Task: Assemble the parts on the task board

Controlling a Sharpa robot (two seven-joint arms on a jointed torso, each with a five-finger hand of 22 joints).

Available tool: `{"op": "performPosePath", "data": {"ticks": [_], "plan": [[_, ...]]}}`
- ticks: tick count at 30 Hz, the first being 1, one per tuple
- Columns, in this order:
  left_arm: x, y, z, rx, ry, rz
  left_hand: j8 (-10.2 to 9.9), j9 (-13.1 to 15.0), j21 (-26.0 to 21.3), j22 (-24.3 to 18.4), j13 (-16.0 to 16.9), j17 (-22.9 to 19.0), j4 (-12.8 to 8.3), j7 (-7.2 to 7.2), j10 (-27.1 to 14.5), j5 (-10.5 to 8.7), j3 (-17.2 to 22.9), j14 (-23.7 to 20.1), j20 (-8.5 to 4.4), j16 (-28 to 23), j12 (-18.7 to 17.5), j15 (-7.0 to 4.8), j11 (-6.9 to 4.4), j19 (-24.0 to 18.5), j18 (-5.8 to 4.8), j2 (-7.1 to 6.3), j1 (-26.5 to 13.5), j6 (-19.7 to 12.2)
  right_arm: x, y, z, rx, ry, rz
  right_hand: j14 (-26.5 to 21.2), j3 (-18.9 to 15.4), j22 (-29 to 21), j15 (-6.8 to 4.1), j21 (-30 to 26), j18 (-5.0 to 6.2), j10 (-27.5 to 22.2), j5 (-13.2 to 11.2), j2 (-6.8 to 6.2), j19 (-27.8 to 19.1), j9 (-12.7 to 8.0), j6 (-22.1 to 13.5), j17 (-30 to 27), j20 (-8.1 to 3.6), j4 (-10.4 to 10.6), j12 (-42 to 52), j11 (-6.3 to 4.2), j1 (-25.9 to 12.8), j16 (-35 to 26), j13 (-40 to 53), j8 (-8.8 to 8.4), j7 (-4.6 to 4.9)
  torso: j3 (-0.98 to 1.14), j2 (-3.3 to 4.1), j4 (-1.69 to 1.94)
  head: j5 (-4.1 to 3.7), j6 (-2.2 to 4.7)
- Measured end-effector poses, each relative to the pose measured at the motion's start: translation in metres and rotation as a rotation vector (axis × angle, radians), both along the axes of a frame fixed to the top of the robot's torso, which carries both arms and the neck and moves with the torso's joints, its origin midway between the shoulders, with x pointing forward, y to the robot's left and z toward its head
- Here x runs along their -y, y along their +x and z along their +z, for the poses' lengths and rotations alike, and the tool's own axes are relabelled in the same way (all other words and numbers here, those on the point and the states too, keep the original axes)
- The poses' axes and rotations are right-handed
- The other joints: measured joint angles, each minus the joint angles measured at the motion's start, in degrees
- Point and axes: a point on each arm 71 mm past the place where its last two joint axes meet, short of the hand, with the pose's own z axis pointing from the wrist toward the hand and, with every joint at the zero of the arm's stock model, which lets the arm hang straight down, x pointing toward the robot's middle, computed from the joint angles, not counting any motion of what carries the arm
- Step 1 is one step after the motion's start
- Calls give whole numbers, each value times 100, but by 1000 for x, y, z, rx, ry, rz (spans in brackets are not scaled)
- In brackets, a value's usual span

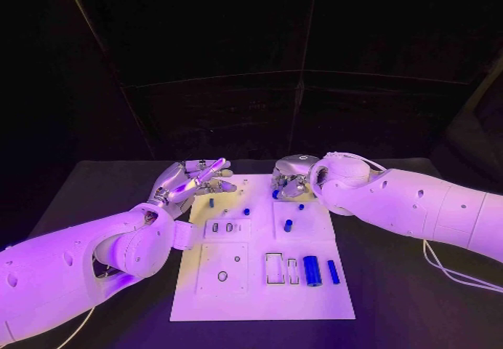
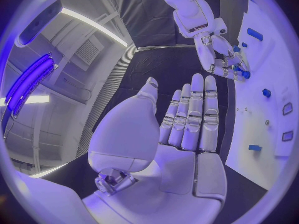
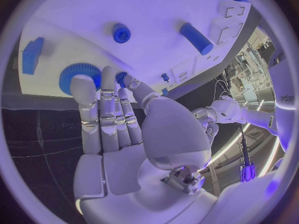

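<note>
Task board (image 1: 262, 305) far edge between left hand (image 1: 194, 180), right hand (image 1: 294, 178).

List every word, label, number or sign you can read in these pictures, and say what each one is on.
None can be read.
The white task board shows cut-outs and holes, no print.
The blue parts carry no marks that can be made out.
The left hand and right hand show no lettering.

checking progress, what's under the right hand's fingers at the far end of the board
The right hand has its fingertips on a blue toothed gear and a smaller blue part on the white board. The fingers cover how either part is seated.
</note>
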Motion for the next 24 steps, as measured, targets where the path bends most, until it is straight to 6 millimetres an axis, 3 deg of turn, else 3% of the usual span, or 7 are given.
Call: {"op": "performPosePath", "data": {"ticks": [13,15,20,21,24], "plan": [[0,1,0,-3,2,-1,0,0,0,0,4,19,-16,0,0,0,-16,0,0,0,0,0,0,0,-1,0,0,0,-3,2,-2,-15,-13,3,0,258,448,0,424,1,121,-14,0,23,16,99,115,22,63,9,-26,0,-30,19,12,-7,3,24,12,7,0],[0,1,-1,-3,2,-1,0,-1,0,-1,4,23,-16,0,0,0,-16,0,0,0,0,0,0,0,-1,0,0,0,-4,2,-2,-17,-15,4,0,345,582,0,537,-90,178,-48,0,46,20,171,146,0,71,24,-30,0,-35,23,31,-1,4,27,12,9,-1],[0,1,-1,-4,2,-2,0,-1,0,0,4,26,-16,0,0,0,-16,0,1,0,0,0,0,0,0,0,0,0,-4,2,-1,-15,-13,6,-12,579,1090,-12,926,-97,415,-147,25,176,32,391,220,-26,105,99,-81,25,-66,69,113,-46,6,35,9,10,-4],[0,1,-1,-4,2,-2,0,-1,0,0,4,27,-16,0,0,0,-16,0,1,0,0,0,0,-1,-1,0,0,0,-4,1,-1,-13,-11,7,-22,639,1204,-21,1014,-180,459,-166,39,179,33,452,238,-30,115,118,-108,39,-66,85,118,-63,7,36,8,10,-4],[0,1,-1,-5,3,-2,0,-1,0,-6,4,33,-16,0,0,0,-16,0,1,0,0,0,0,-1,-1,0,0,0,-4,-1,0,-3,-2,11,-22,715,1327,-21,1110,-179,525,-179,54,190,39,527,268,-41,143,118,-133,55,-95,103,139,-88,8,39,5,10,1]]}}
